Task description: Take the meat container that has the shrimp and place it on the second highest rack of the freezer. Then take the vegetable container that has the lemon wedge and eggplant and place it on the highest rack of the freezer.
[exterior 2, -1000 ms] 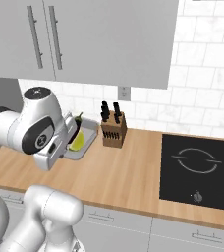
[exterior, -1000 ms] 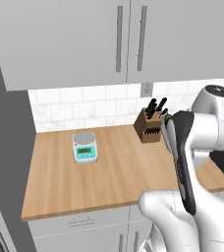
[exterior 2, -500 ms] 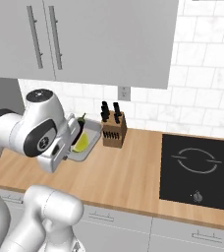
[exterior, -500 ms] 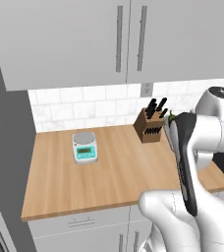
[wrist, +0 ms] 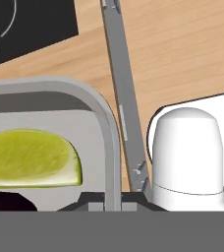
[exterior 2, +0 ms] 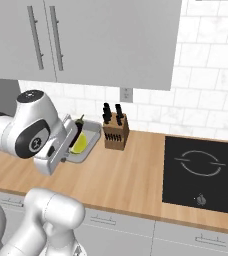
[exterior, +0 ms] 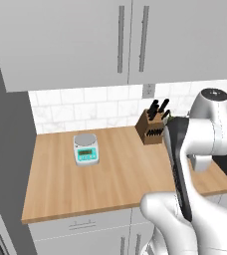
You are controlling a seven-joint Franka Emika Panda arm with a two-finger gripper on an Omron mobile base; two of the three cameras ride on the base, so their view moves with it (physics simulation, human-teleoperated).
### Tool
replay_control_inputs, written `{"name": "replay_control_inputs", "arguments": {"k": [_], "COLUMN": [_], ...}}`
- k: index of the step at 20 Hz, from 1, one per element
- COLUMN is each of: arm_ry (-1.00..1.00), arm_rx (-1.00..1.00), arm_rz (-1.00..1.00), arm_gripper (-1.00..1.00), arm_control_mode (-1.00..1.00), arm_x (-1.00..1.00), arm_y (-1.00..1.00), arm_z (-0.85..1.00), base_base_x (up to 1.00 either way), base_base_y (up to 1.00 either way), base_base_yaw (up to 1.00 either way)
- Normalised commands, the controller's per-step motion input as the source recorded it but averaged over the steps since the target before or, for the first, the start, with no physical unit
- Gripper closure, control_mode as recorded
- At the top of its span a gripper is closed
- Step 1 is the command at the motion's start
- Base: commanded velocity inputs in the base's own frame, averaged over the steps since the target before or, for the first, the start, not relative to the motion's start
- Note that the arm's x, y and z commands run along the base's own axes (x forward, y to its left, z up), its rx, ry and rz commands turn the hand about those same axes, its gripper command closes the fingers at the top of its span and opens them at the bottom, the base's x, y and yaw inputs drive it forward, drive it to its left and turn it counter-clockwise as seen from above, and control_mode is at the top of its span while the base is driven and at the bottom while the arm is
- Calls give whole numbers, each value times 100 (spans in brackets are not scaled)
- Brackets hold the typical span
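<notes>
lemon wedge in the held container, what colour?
Yellow-green. The lemon wedge shows best in the hand view, lying inside the grey vegetable container.

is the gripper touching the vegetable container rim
Touching. In the hand view the gripper is closed on the vegetable container rim, right beside the lemon wedge.

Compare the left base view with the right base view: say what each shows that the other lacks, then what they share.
Left base view alone: a scale on the counter. Right base view alone: the container with lemon wedge and eggplant, held up off the counter. Both: the knife block, upper cabinets, tiled wall, the arm.
</notes>
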Motion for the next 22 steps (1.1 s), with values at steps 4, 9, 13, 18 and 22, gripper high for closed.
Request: {"name": "replay_control_inputs", "arguments": {"k": [4, 9, 13, 18, 22], "arm_ry": [0, 0, 0, 0, 0], "arm_rx": [0, 0, 0, 0, 0], "arm_rz": [0, 0, 0, 0, 0], "arm_gripper": [100, 100, 100, 100, 100], "arm_control_mode": [100, 100, 100, 100, 100], "arm_x": [0, 0, 0, 0, 0], "arm_y": [0, 0, 0, 0, 0], "arm_z": [0, 0, 0, 0, 0], "base_base_x": [-1, -79, -100, -85, -69], "base_base_y": [0, 0, -3, 2, 43], "base_base_yaw": [0, 19, 36, 67, 89]}}
